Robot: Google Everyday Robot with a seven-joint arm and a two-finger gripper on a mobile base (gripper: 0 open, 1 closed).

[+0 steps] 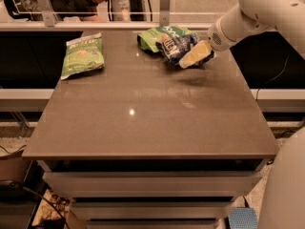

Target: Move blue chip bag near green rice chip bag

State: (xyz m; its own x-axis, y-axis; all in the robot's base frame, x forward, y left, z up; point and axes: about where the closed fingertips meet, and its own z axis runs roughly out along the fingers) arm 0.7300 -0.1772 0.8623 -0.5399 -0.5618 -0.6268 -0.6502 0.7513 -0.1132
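Observation:
The blue chip bag (177,46) is at the far right of the table, dark blue with white lettering. Its left end overlaps the bright green rice chip bag (157,35), which lies just behind it at the table's far edge. My gripper (194,55) reaches in from the upper right and is open at the blue bag's right end. The bag looks slightly off the tabletop, with a shadow below it.
A duller green bag with a whitish top band (82,54) lies at the far left of the brown table (143,123). A railing (95,26) runs behind the table, with a person beyond it. Shelves sit under the tabletop.

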